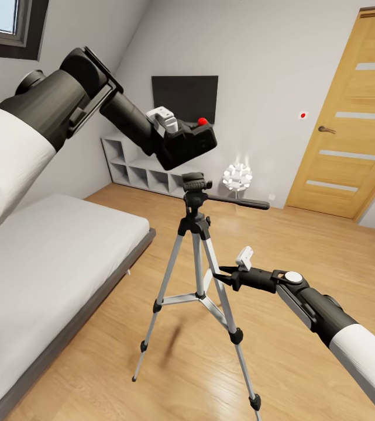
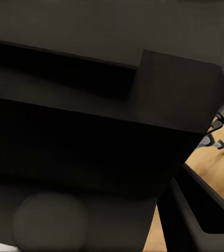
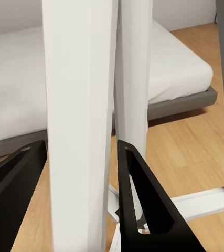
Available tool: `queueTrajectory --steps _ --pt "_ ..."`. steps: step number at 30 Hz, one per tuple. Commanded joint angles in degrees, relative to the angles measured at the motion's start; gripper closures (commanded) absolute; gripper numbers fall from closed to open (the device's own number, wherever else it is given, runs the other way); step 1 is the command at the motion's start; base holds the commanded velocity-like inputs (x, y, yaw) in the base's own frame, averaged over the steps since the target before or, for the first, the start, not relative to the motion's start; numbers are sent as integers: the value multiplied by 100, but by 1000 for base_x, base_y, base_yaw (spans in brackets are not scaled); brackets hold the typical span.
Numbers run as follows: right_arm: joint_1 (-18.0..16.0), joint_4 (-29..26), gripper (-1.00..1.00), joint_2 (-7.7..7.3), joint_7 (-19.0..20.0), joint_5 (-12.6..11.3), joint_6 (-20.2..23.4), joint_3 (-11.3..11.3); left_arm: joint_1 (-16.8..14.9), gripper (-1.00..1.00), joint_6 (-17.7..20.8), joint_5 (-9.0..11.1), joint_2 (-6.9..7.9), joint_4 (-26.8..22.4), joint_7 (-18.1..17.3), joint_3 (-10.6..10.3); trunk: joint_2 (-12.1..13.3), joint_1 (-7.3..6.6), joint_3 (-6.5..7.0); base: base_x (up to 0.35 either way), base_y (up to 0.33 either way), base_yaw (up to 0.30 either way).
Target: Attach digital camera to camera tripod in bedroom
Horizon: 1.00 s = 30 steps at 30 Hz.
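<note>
Holding the digital camera (image 1: pixel 190 142) just above the camera tripod (image 1: pixel 198 251) in the bedroom.

Gripping the black camera body with the left gripper (image 1: pixel 172 135), fingers closed on it, red dot facing up, hovering a little above and left of the tripod's black head, apart from it. Clamping 1 silver tripod leg (image 3: pixel 80 121) between the 2 black fingers (image 3: pixel 143 199) of the right gripper (image 1: pixel 222 273), partway up the stand. Standing on 3 legs on the light wood floor (image 1: pixel 304 245), beside the low grey bed (image 1: pixel 52 257), pan handle pointing toward the wooden door (image 1: pixel 345 111).
</note>
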Motion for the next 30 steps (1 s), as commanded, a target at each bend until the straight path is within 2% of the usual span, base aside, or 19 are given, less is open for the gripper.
queueTrajectory --steps 1,9,11,12,13,16,17,20,22,30 --pt "-10 338 100 -8 -3 24 34 31 -9 100 49 -29 4 -6 -58 -15 -10 5 -12 0 0 0" --pt "-10 343 100 -8 -13 24 34 31 -9 100 54 -63 3 9 -91 -26 -10 5 -12 0 0 0" --pt "-10 343 100 -8 -13 19 34 31 -44 100 56 -74 -28 77 -279 -28 -10 5 -12 0 0 0" --pt "-10 343 100 -8 -14 20 34 32 -655 100 65 -156 -115 539 -704 -29 -10 5 -12 0 0 0" --pt "-10 343 100 -8 -15 19 34 32 -859 100 55 -214 -156 761 -778 -29 -10 5 -12 0 0 0" --pt "-10 343 100 -7 -16 16 34 31 -1166 100 36 -302 -289 1127 -882 -48 -10 5 -12 0 0 0" --pt "-10 343 100 -5 -13 15 34 31 -1230 100 26 -321 -339 1199 -904 -175 -10 5 -12 0 0 0" --pt "-10 347 100 -6 -13 15 34 31 -1260 100 -47 -327 -381 1222 -916 -416 -10 5 -12 0 0 0" --pt "-10 349 100 -7 -13 15 34 31 -1267 100 -147 -322 -399 1226 -928 -493 -10 5 -12 0 0 0" --pt "-10 351 100 -6 -16 7 34 31 -1274 100 -292 -317 -417 1231 -991 -599 -10 5 -12 0 0 0"
